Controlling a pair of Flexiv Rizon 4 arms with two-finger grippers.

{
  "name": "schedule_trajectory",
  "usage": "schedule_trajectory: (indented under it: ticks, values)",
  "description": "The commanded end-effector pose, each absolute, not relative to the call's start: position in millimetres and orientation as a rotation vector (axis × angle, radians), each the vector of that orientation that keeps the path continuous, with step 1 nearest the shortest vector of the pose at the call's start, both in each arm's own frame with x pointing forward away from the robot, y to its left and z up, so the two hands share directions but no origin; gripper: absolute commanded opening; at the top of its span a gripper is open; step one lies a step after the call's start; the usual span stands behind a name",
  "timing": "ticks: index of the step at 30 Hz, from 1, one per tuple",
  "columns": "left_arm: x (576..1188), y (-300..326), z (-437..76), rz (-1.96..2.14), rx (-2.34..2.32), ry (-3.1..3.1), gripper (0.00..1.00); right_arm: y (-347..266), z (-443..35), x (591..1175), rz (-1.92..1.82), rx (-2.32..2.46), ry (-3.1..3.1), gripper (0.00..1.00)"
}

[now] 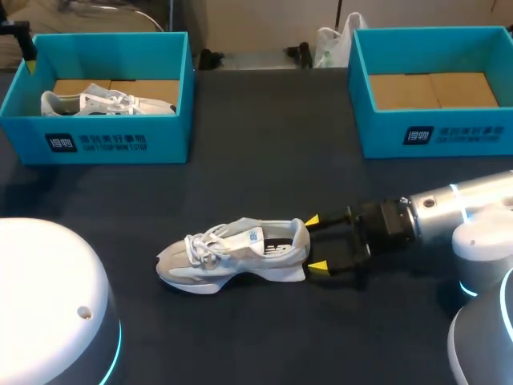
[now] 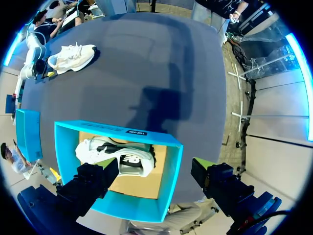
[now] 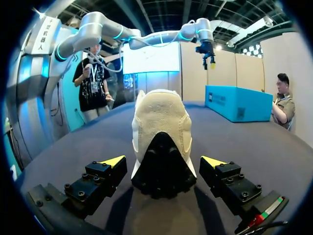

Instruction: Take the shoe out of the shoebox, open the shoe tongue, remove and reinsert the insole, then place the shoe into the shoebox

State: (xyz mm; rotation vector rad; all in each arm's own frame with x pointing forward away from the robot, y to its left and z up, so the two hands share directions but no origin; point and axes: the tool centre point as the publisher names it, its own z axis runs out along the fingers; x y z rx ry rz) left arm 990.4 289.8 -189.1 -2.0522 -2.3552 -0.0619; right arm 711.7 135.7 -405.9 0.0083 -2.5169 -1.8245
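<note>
Locates the shoe [image 1: 232, 255] on its sole near the middle of the counter's [image 1: 264, 160] front edge, out of both boxes. Notes the right claw [image 1: 315, 244] spread open, yellow tips either side of the heel [image 3: 161, 169], touching neither side. Notes the left claw [image 2: 154, 165] also open, hanging over the left box [image 1: 120, 140] at the far left corner, with a second shoe [image 1: 104, 103] inside.

Flags likely faults:
- Closing on the soft heel collar alone risks a slip, or a shove that skids the shoe leftward, with nothing bracing the toe.
- Risks confusion between the two shoes, given the left claw's place above the boxed one.

Can see the insole in the head view. Sees the tongue in place and the laces tied. Finds part of the right box [image 1: 437, 132] floor, at the far right corner, hidden behind its near wall.
</note>
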Motion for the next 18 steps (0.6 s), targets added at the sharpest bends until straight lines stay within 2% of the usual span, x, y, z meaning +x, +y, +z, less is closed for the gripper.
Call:
schedule_trajectory:
  ticks: [1, 18]
  values:
    - [988.6, 289.9, -189.1, -0.067, -2.055, -2.356, 1.0, 141.8, -406.4, 713.7, -1.814, 0.011, -2.522, 1.0]
    - [988.6, 289.9, -189.1, -0.067, -2.055, -2.356, 1.0, 153.9, -410.3, 717.0, -1.791, 0.036, -2.524, 1.0]
